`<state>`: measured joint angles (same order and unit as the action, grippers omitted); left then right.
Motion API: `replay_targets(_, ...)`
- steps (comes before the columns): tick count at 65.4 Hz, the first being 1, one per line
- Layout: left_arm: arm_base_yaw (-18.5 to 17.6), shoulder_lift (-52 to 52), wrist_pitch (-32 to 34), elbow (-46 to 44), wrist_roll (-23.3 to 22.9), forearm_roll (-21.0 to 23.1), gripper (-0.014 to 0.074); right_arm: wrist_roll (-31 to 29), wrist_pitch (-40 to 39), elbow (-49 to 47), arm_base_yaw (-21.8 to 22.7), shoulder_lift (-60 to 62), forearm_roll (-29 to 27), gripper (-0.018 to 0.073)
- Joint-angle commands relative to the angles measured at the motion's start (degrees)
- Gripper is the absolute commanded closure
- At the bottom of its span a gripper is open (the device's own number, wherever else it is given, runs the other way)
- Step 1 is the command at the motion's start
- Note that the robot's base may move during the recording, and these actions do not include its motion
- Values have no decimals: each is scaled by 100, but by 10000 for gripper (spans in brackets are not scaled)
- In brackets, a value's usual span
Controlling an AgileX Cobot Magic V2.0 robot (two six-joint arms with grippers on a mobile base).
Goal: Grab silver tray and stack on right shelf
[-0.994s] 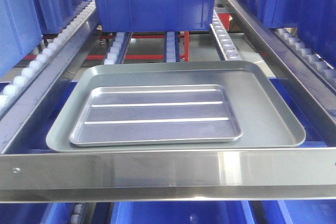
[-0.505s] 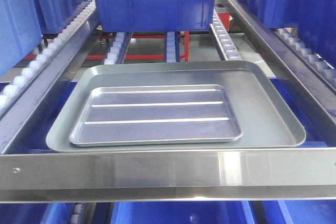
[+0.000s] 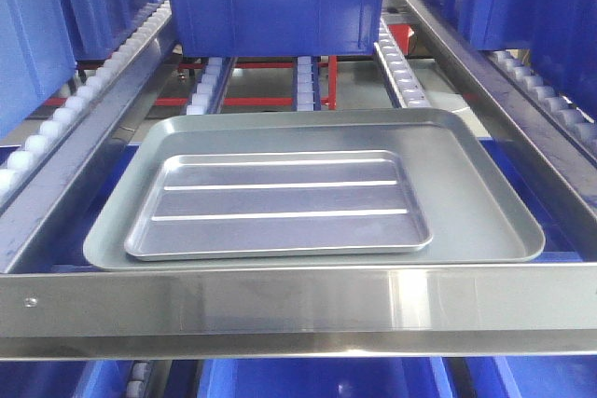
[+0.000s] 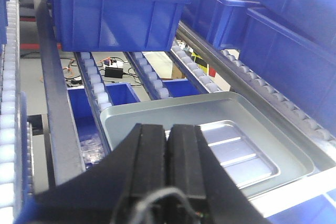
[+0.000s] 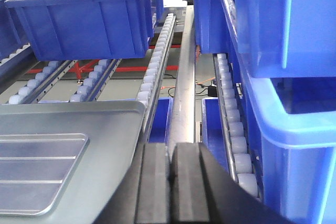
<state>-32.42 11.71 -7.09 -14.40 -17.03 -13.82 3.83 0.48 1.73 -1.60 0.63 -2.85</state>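
Probably a warehouse or factory picking area, steel roller flow racks (image 3: 401, 67), rows of blue plastic bins (image 3: 270, 2)

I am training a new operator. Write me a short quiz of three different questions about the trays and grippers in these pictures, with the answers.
1. True or false: the shiny ribbed silver tray lies inside the larger dull grey smooth tray.
2. What stands behind the trays, further up the white rollers? A) a red box B) a blue plastic bin C) a glass jar
3. Fill in: the black fingers of the left gripper and the right gripper are both ____.

Key
1. True; it sits toward the front left of the grey tray.
2. B
3. Shut, holding nothing.
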Motion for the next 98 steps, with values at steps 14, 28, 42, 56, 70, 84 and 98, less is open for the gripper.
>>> replay_targets(14, 1274, -619, 1006, 534, 1421, 638, 697, -70, -560, -3, 32, 99, -20, 510)
replay_targets(28, 2211, -1318, 1397, 1297, 1569, 865, 697, -70, -560, -3, 32, 99, -20, 510)
replay_targets(42, 2316, -1296, 1755, 1754, 1569, 865, 697, -70, -560, -3, 32, 99, -20, 510)
replay_targets(56, 2322, -1296, 1163, 1754, 1437, 892, 697, -70, -560, -3, 32, 99, -20, 510)
replay_targets(70, 2322, -1296, 1134, 1754, 1330, 892, 697, -70, -560, -3, 32, 99, -20, 510)
replay_targets(84, 2322, -1296, 1160, 1754, 1330, 826, 697, -70, -560, -3, 32, 99, -20, 510)
replay_targets(98, 2322, -1296, 1160, 1754, 1330, 826, 697, -70, -560, -3, 32, 99, -20, 510)
